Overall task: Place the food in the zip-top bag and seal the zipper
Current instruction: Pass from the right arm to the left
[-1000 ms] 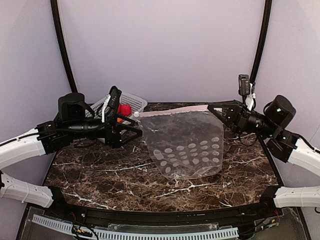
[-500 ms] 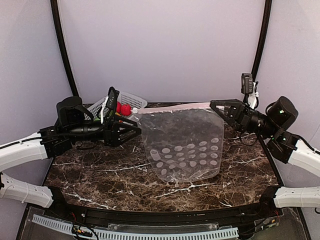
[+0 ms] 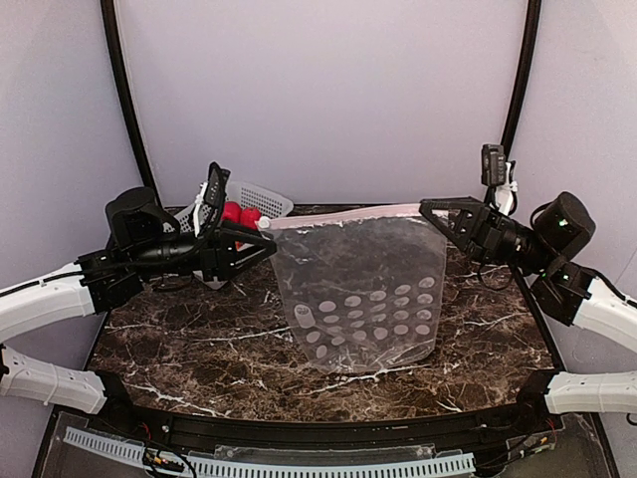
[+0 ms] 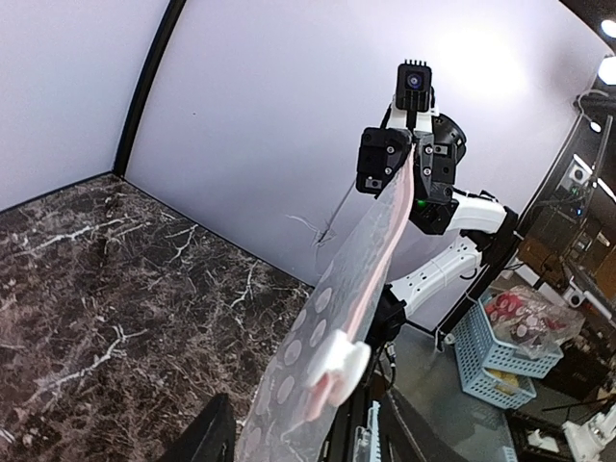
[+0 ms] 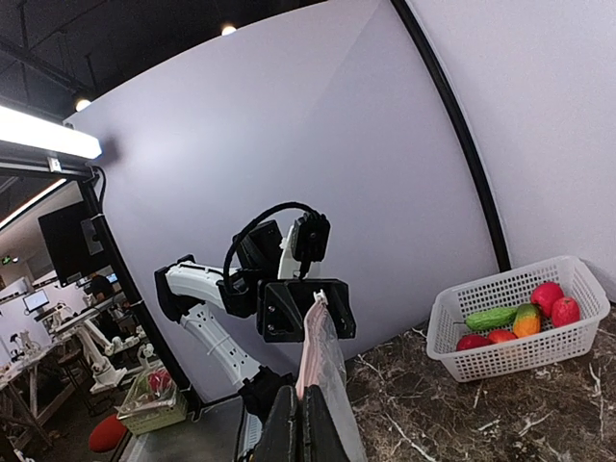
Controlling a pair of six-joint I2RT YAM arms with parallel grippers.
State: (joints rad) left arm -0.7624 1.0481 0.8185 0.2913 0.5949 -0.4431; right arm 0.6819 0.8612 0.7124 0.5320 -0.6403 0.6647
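The clear dotted zip-top bag [image 3: 363, 289] hangs in the air between both arms, above the marble table [image 3: 199, 339]. My right gripper [image 3: 430, 212] is shut on its top right corner [image 5: 327, 371]. The pinkish zipper [image 3: 348, 214] runs along the top edge to the white slider tab [image 3: 265, 225] at the left end. My left gripper [image 3: 259, 239] stands around that slider [image 4: 342, 361], jaws partly apart, with a gap showing beside the left finger [image 4: 212, 428]. The food [image 5: 515, 318], red round pieces, a green cucumber and an orange-yellow piece, lies in the white basket [image 5: 500, 364].
The white lattice basket [image 3: 261, 195] stands at the back left of the table, just behind my left arm [image 3: 149, 249]. Black frame posts [image 3: 124, 90] rise at both back corners. A grey wall closes off the back.
My left gripper has risen up to the slider at the bag's left end, and its jaws have narrowed around it. The right gripper keeps its hold on the corner.
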